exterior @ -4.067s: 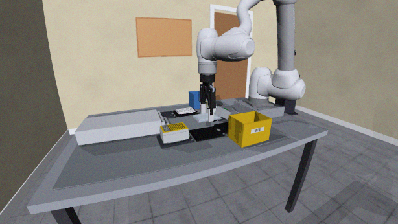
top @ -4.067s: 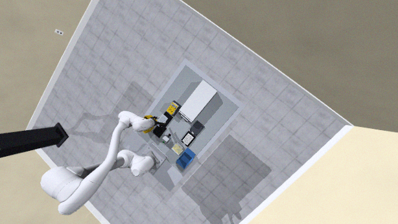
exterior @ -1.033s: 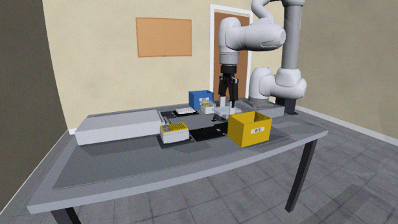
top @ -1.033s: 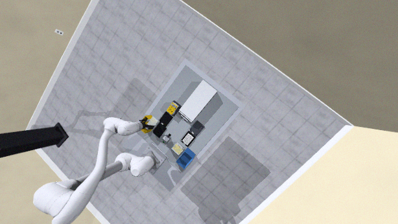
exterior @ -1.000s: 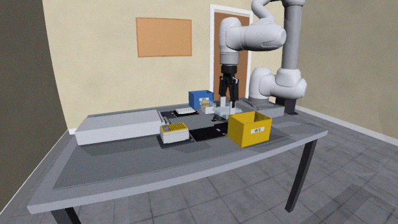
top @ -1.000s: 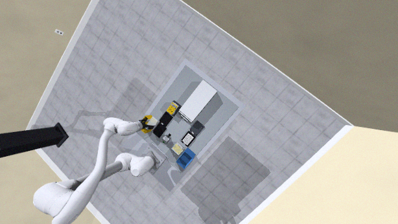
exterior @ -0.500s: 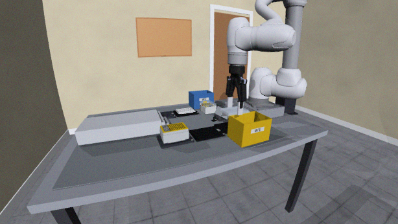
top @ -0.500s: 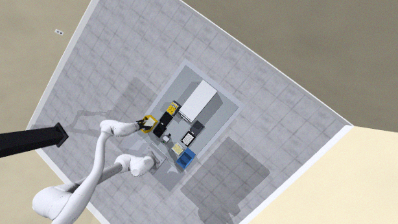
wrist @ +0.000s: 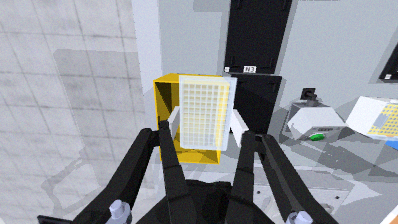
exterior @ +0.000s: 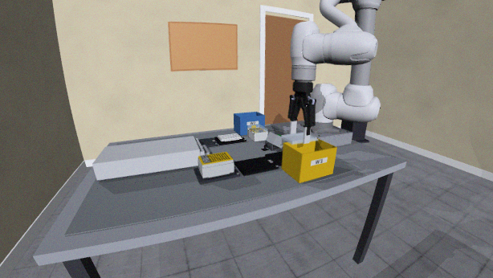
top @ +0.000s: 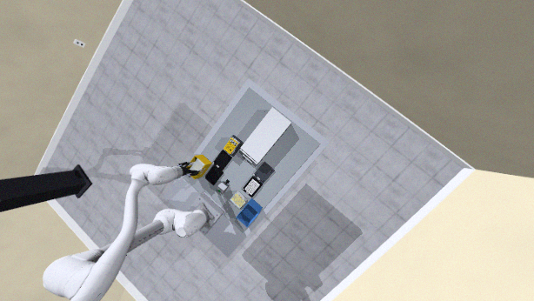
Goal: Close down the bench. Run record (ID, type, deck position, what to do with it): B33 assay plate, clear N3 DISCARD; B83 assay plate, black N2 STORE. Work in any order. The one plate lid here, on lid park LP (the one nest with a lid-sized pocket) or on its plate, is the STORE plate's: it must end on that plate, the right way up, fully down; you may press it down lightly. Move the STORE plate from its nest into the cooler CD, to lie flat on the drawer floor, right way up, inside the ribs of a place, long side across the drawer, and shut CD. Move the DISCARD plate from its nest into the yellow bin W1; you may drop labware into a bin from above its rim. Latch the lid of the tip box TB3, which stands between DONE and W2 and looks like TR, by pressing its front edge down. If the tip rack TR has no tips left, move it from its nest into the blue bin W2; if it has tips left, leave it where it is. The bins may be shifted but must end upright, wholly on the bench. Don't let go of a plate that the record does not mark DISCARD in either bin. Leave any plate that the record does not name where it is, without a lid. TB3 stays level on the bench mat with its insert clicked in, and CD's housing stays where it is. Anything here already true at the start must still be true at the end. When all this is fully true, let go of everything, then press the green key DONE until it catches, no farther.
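The claw (wrist: 205, 131) is clamped on the clear assay plate (wrist: 204, 112), one finger on each long side, and holds it flat above the open top of the yellow bin W1 (exterior: 308, 162). In the wrist view the plate covers most of the bin's opening, with yellow wall showing on the left and along the near side. In the exterior view the plate (exterior: 299, 139) hangs level just above the bin's rim, apart from it, under the downward-pointing claw (exterior: 301, 128).

The yellow bin stands upright near the front edge of the tabletop (exterior: 169, 209), toward its right end. Just beside it lies the black, vacant nest marked N3 (wrist: 256, 95). The blue bin (exterior: 249, 121) stands near the back edge, and the long grey cooler (exterior: 144, 157) lies toward the left end.
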Controlling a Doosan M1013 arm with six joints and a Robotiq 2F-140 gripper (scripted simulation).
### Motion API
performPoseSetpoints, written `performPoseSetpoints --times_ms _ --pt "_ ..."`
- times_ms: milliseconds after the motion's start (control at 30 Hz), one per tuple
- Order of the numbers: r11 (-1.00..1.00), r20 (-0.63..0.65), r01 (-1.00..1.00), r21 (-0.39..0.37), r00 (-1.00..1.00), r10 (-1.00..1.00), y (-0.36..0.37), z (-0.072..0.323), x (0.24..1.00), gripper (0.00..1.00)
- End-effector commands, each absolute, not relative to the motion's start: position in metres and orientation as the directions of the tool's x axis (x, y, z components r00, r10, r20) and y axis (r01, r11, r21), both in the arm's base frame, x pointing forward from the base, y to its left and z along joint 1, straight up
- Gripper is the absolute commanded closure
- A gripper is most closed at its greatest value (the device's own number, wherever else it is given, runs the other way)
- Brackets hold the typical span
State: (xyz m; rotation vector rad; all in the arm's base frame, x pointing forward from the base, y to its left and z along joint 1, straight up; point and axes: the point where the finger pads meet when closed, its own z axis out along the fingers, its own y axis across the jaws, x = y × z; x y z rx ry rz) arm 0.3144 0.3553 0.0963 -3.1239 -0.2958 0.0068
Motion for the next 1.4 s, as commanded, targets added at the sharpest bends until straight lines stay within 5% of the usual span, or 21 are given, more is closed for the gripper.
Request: performPoseSetpoints --times_ms 0,1200,1233,1367 --pt "-0.982 -0.004 0.187 -0.004 0.982 0.187 0.359 0.096 0.307 1.00" --pt "-0.982 -0.004 0.187 -0.004 0.982 0.187 0.375 0.097 0.273 1.00" --pt "-0.982 -0.004 0.187 -0.004 0.982 0.187 0.375 0.097 0.273 0.34" --pt "-0.982 -0.004 0.187 -0.004 0.982 0.187 0.375 0.097 0.273 0.34"
